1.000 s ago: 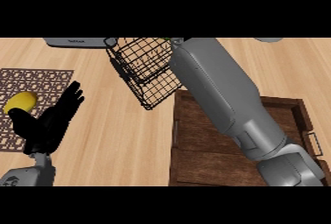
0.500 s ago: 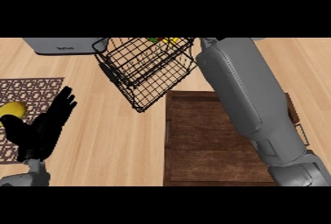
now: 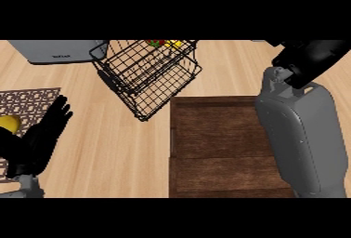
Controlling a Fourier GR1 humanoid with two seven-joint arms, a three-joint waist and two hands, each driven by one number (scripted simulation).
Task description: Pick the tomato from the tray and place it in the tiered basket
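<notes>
My right hand (image 3: 308, 58), fingers unreadable. Tiered basket (image 3: 147, 76) left of it, tomato (image 3: 155, 43) inside; tray (image 3: 223, 146) below. Left hand (image 3: 37, 139) spread over patterned mat (image 3: 27, 100).

At the right of the frame, a broad, smooth grey forearm (image 3: 302, 139) ends in a black hand (image 3: 308, 58); at lower left, another matte black hand (image 3: 34, 142) has slim fingers (image 3: 60, 111).

bare counter (image 3: 130, 148) lies between tray (image 3: 219, 148) and left hand (image 3: 37, 139).

Black wire tiered basket (image 3: 147, 79), dark matt wooden tray (image 3: 219, 148), pale wood counter (image 3: 123, 153).
</notes>
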